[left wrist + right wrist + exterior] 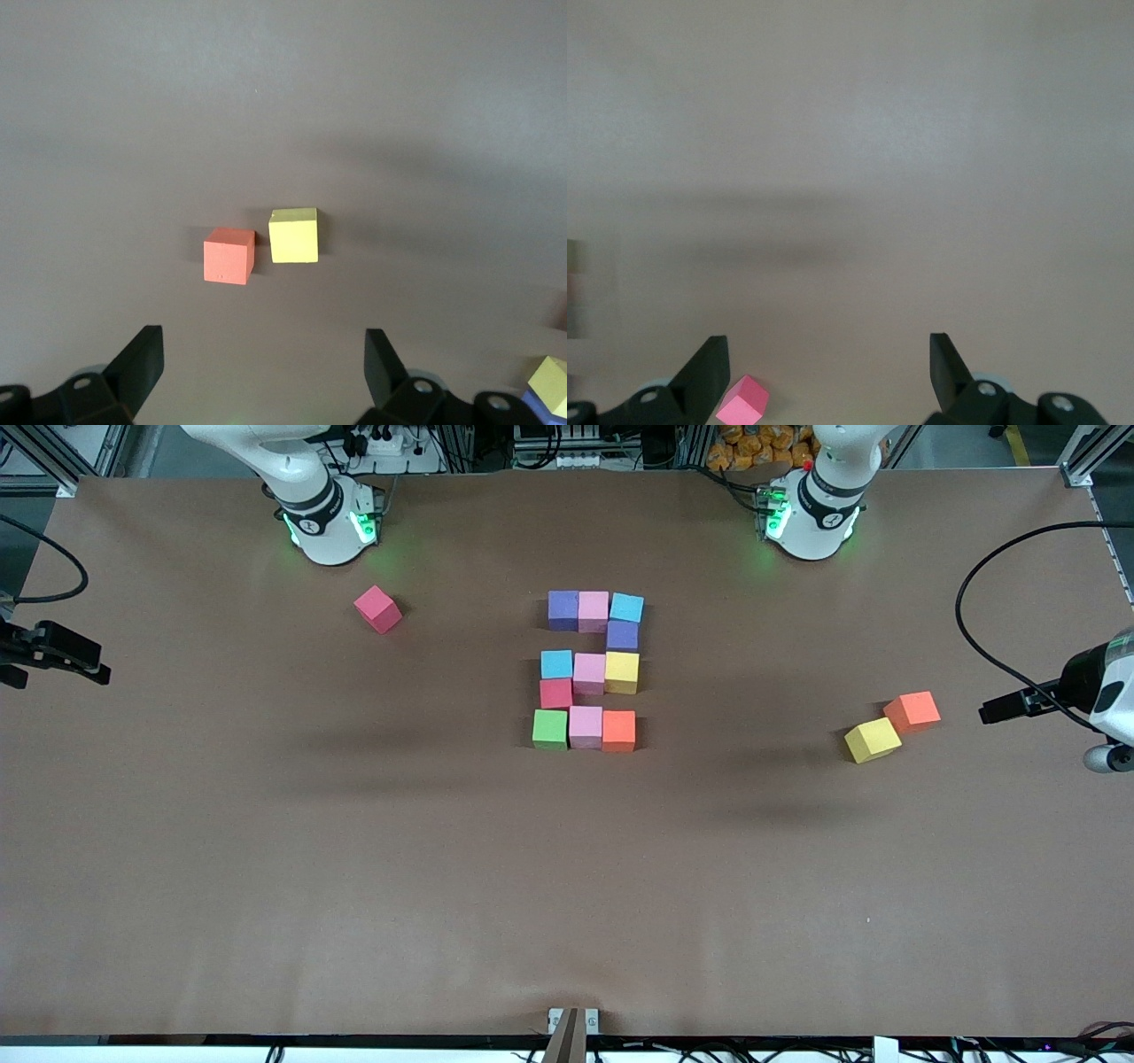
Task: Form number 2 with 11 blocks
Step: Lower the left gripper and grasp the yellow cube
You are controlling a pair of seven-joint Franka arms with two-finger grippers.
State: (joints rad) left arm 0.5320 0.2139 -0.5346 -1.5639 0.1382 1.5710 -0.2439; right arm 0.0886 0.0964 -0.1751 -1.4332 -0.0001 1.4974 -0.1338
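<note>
Eleven blocks (586, 670) form a 2 on the brown table (266, 868); both tools' fingers stand apart.

High front camera facing both bases, wrist cameras looking down, yellow block (873, 740) (293, 235) shared.

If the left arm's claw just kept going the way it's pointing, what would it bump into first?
Probably bare table: the left gripper, jaws open, points down, with the spare orange block and yellow block slightly ahead.
</note>
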